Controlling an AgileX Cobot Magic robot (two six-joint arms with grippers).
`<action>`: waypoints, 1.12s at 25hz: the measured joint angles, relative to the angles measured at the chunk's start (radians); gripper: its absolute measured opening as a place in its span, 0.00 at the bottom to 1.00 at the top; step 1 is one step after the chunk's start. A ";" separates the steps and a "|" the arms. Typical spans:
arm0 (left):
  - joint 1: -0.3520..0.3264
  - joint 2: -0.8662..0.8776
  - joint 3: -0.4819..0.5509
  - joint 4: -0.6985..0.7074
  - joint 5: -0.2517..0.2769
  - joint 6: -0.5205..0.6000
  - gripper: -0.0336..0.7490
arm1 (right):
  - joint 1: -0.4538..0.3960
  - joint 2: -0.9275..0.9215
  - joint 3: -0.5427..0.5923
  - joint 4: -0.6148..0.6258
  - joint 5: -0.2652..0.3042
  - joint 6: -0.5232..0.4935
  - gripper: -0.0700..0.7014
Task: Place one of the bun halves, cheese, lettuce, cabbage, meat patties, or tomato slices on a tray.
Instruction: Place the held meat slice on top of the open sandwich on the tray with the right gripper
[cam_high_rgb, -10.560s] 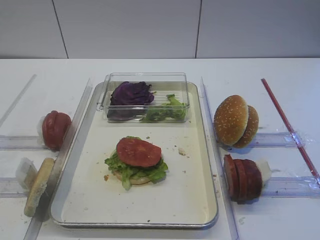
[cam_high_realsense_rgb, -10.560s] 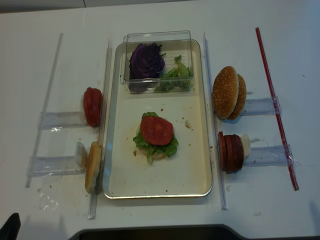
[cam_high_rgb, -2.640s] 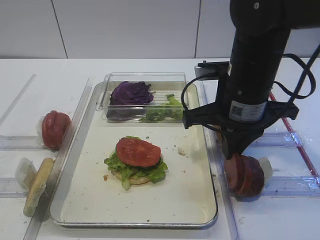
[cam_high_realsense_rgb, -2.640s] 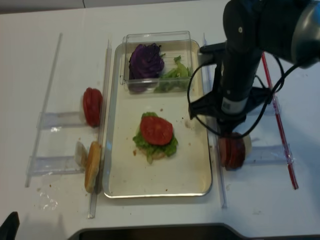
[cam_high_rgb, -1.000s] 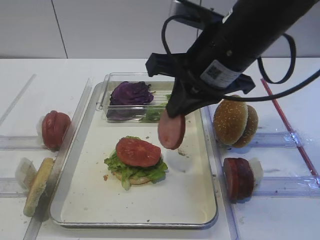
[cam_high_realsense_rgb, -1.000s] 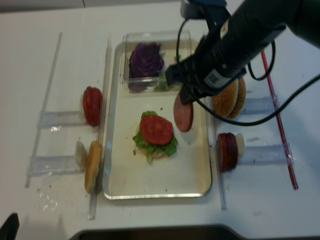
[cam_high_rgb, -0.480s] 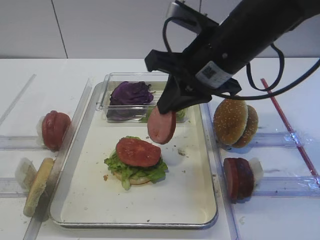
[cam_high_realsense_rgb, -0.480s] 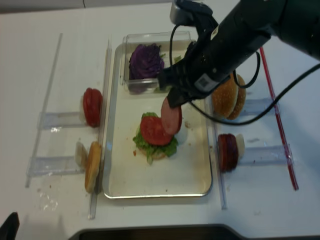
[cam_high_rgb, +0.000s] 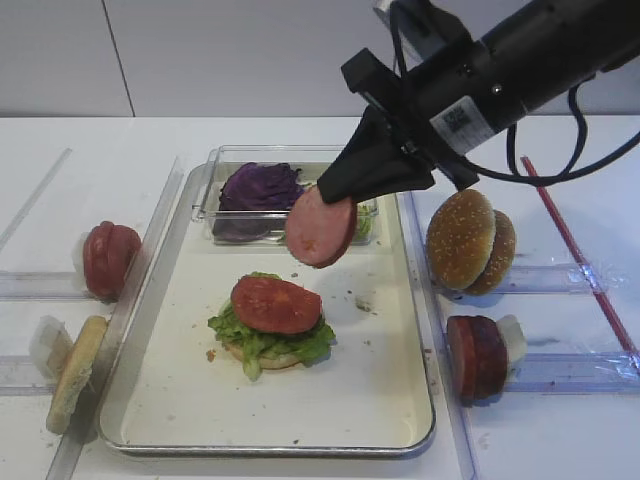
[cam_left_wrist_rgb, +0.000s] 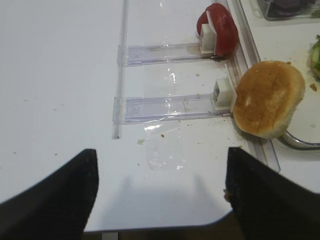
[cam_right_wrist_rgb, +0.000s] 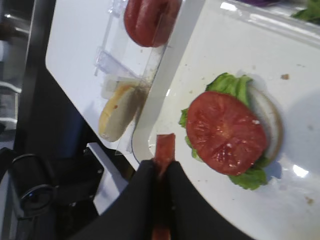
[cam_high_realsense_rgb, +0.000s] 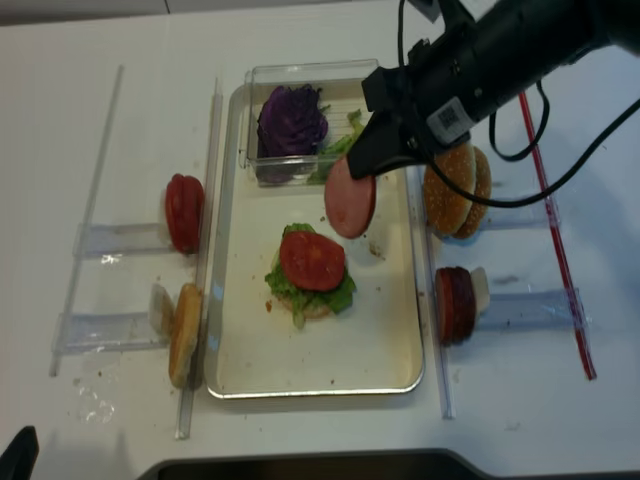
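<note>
We see a white counter (cam_high_rgb: 250, 135) backed by a pale panelled wall (cam_high_rgb: 250, 50). A small clear plastic box (cam_high_rgb: 290, 160) sits at the far end. Clear acrylic rails (cam_high_realsense_rgb: 110, 240) lie along both sides, and a red straw-like rod (cam_high_rgb: 580, 250) lies at the right.

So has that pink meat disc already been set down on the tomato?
No, the right gripper holds the meat patty in the air above the tomato slice.

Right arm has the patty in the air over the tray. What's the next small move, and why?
Probably ease the right gripper left and down toward the stack, tipping the meat patty flat. It hangs on edge above the tray, up and right of the tomato slice topping the lettuce, so releasing now would likely miss.
</note>
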 joint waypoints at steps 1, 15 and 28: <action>0.000 0.000 0.000 0.000 0.000 0.000 0.67 | 0.000 0.018 0.000 0.028 0.016 -0.016 0.19; 0.000 0.000 0.000 0.000 0.000 0.000 0.67 | 0.000 0.239 0.000 0.326 0.045 -0.196 0.19; 0.000 0.000 0.000 0.000 0.000 0.000 0.67 | 0.064 0.299 0.000 0.313 0.036 -0.210 0.19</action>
